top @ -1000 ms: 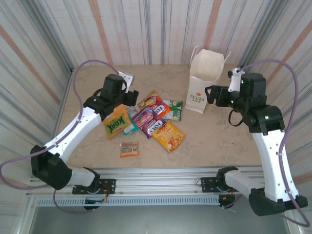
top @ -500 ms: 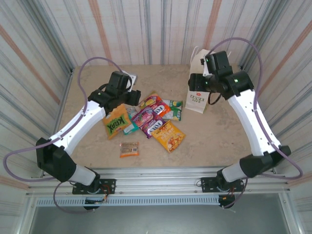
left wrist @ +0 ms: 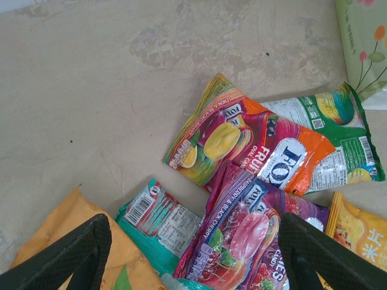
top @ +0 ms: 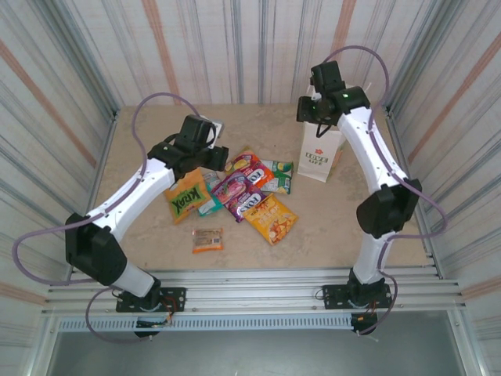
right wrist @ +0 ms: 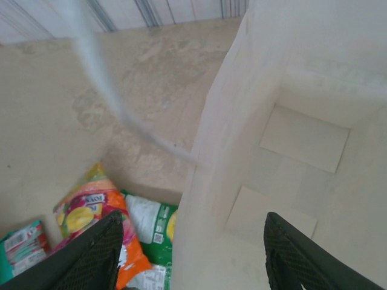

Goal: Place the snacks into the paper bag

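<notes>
The snacks lie in a loose pile mid-table: an orange packet with green lettering (top: 186,197), a purple-pink packet (top: 233,188), a red-orange one (top: 252,168), a green one (top: 278,177), yellow-orange chips (top: 271,218) and a small bar (top: 207,239) lying apart. My left gripper (top: 207,163) hovers open over the pile, above the purple-pink packet (left wrist: 254,235) and a teal packet (left wrist: 158,220). The white paper bag (top: 316,161) stands upright at the back right. My right gripper (right wrist: 193,260) is open over the bag's mouth, its fingers either side of the left wall (right wrist: 221,181), not touching it.
Striped walls close in the table on three sides. One bag handle (right wrist: 97,66) hangs blurred close to the right wrist camera. The bag's bare floor (right wrist: 302,145) shows inside. Bare tabletop (top: 337,223) lies in front of the bag.
My right arm swung from the bag's right side down over its mouth, and its jaws narrowed somewhat. My left arm shifted only slightly above the pile.
</notes>
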